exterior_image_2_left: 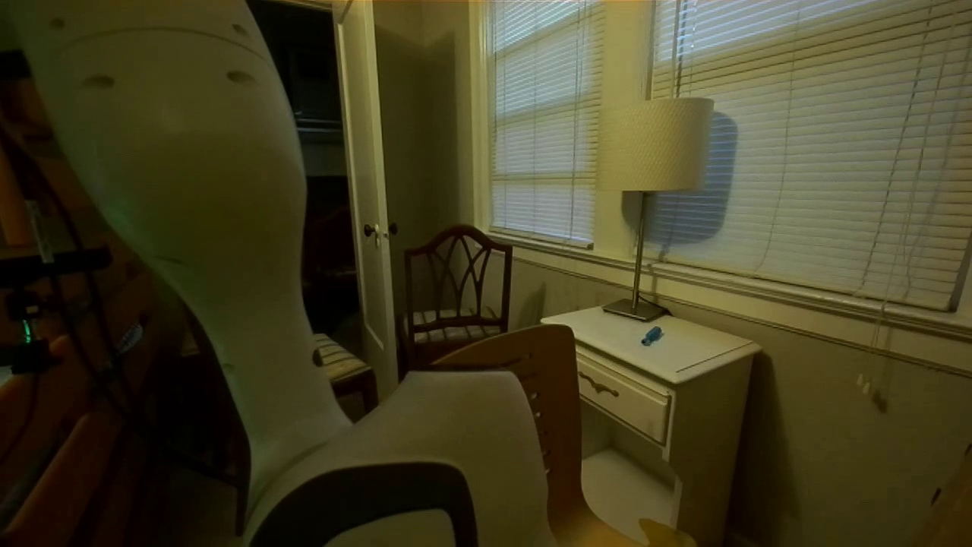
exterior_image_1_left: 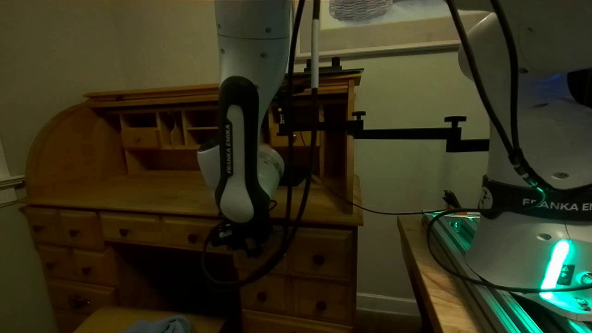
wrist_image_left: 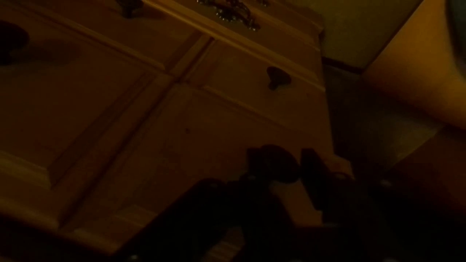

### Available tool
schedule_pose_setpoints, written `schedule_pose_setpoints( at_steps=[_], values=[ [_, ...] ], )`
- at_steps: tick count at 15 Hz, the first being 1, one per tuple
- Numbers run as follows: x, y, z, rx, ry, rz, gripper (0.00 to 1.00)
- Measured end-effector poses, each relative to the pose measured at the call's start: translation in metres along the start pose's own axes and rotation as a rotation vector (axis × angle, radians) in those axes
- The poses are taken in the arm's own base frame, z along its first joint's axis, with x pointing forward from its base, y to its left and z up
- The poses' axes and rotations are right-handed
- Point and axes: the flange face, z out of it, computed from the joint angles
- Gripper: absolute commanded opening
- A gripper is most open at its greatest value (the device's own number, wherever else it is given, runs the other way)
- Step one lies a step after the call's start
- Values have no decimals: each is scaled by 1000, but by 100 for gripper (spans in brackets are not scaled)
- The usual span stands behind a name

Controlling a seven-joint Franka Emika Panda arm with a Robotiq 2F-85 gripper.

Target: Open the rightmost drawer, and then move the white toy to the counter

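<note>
Fingers [wrist_image_left: 315, 182] narrow-set, one each side of a dark round knob [wrist_image_left: 281, 163]; wrist view is murky, so I can't tell whether my gripper [wrist_image_left: 284, 158] is pressing on it or just around it. Knob belongs to the rightmost drawer [wrist_image_left: 211, 138], top of the right-hand stack, directly under the counter [exterior_image_1_left: 152, 189]; front looks flush, as far as dim light lets me judge. More knobs on the row below, then an ornate metal pull [wrist_image_left: 233, 12] at the top edge of the wrist view. In an exterior view my arm [exterior_image_1_left: 238, 194] hangs before the roll-top desk [exterior_image_1_left: 60, 148], hiding part of the counter, black cables [exterior_image_1_left: 315, 104] beside it. Back of the counter: cubbyholes [exterior_image_1_left: 201, 119] and a small drawer [exterior_image_1_left: 138, 138]. Low in that view, grey-blue cloth [exterior_image_1_left: 162, 325] on a tan seat [exterior_image_1_left: 99, 319]. Off to the side, robot base [exterior_image_1_left: 508, 259] with green light strip [exterior_image_1_left: 556, 263], near a wooden table [exterior_image_1_left: 437, 268]. Across the room, in an exterior view past the arm, I get a wooden chair [exterior_image_2_left: 554, 425], white nightstand [exterior_image_2_left: 714, 425] with lamp [exterior_image_2_left: 661, 144] and small blue item [exterior_image_2_left: 651, 336] on top, dark chair [exterior_image_2_left: 458, 292] near a door [exterior_image_2_left: 361, 152], blinds [exterior_image_2_left: 805, 175] beyond.
</note>
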Motion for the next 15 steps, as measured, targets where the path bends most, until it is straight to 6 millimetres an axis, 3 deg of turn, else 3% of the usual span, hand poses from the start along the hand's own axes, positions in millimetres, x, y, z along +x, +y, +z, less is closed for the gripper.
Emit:
schedule_pose_setpoints(
  at_steps=[11, 12, 15],
  values=[
    [-38, -17, -7, 13, -95, -78, 8],
    [-45, -19, -7, 16, -106, -86, 8],
    [-89, -52, -22, 79, -152, -147, 8]
  ],
)
